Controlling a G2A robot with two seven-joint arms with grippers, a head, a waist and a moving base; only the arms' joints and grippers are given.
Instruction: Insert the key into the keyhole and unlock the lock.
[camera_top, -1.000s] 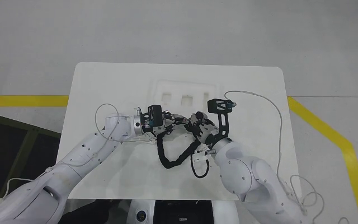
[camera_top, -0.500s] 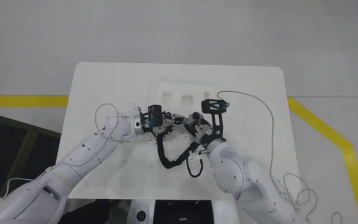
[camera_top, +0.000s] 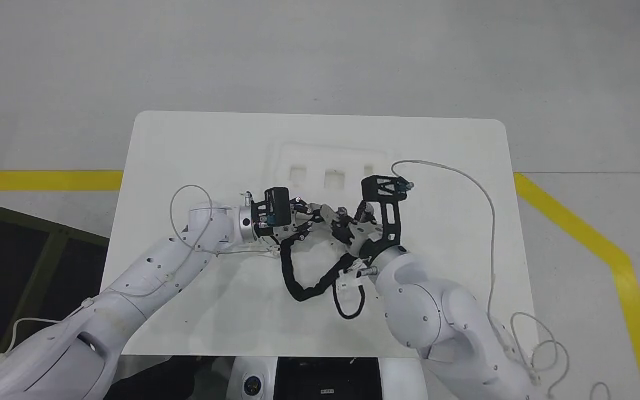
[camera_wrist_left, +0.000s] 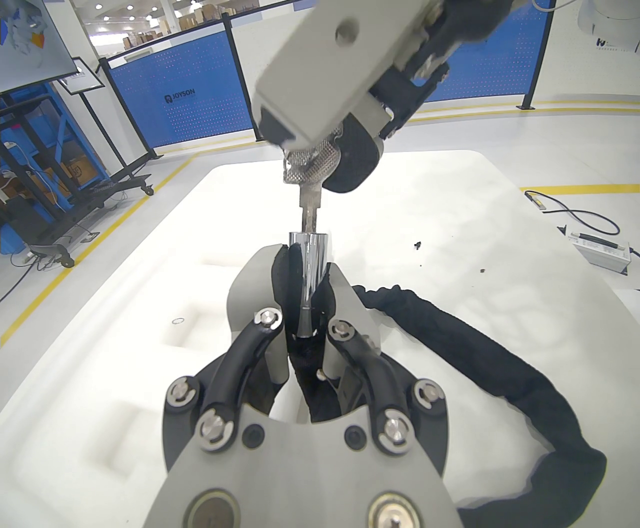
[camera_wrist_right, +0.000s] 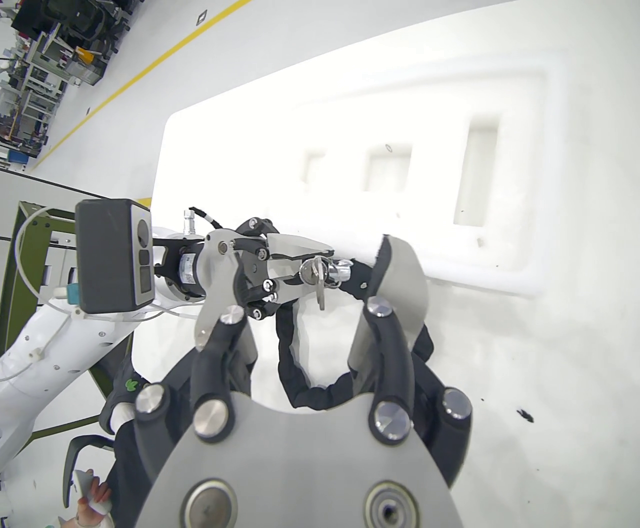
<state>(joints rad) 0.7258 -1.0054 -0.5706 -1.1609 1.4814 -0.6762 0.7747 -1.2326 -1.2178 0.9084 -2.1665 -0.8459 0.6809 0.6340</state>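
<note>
My left gripper (camera_wrist_left: 305, 255) is shut on the chrome lock cylinder (camera_wrist_left: 309, 270), held over the middle of the table. The key (camera_wrist_left: 309, 200) stands in the cylinder's keyhole, its knurled head sticking out. The lock's black sleeved cable (camera_wrist_left: 500, 350) loops from the cylinder down onto the table (camera_top: 180, 150). My right gripper (camera_wrist_right: 300, 280) is open, its fingers (camera_wrist_right: 400, 280) set wide on either side of the key head (camera_wrist_right: 312, 270). A second small key (camera_wrist_right: 321, 297) dangles below it. From above, the left gripper (camera_top: 300, 212) and the right gripper (camera_top: 345, 215) face each other tip to tip.
A white foam tray (camera_top: 330, 165) with three rectangular recesses lies just behind the grippers. A small ring-shaped mark shows at the edge of one recess. A few black specks (camera_wrist_left: 416, 244) dot the table to the right. The cable loop (camera_top: 300, 285) lies toward the front edge.
My right arm has shifted left, bringing its gripper closer around the key. The left gripper and the lock have held still.
</note>
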